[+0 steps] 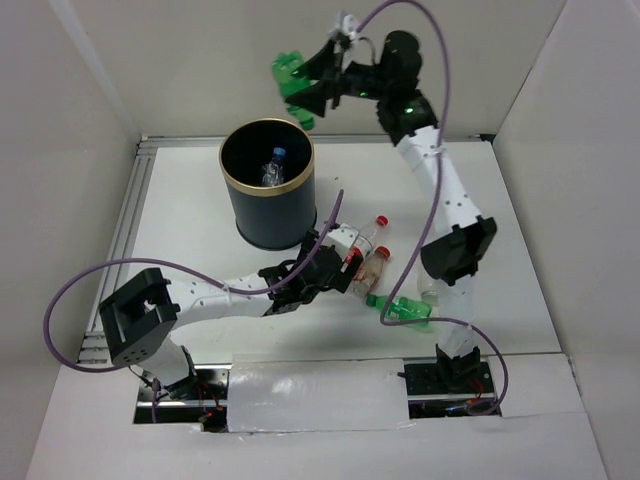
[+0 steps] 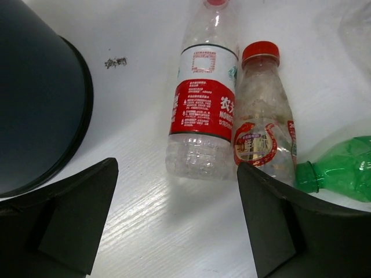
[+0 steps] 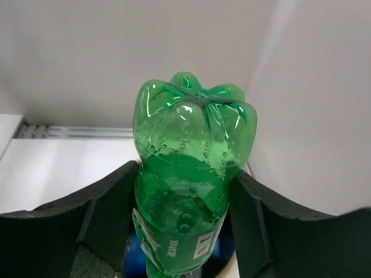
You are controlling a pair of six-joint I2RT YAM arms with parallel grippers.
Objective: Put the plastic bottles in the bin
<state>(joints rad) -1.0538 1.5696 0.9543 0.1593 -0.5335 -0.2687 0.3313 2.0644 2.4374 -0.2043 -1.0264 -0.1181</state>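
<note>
My right gripper (image 1: 312,86) is shut on a green bottle (image 1: 288,72), held high beyond the far right rim of the bin (image 1: 240,215). In the right wrist view both fingers (image 3: 110,214) press the green bottle's (image 3: 191,168) sides, its base pointing up. A blue-capped bottle (image 1: 273,168) lies inside the bin. My left gripper (image 1: 338,272) stands open low over the table, just short of a red-labelled clear bottle (image 2: 203,104) and a smaller red-capped bottle (image 2: 264,130). Nothing is between the left gripper's (image 2: 177,223) fingers. Another green bottle (image 1: 408,312) lies to the right.
The bin's dark wall (image 2: 35,98) stands close on the left of the left wrist view. A clear crumpled bottle (image 2: 353,29) lies beyond the red-capped one. White walls close the table in at the back and both sides. A purple cable (image 1: 150,268) loops beside the left arm.
</note>
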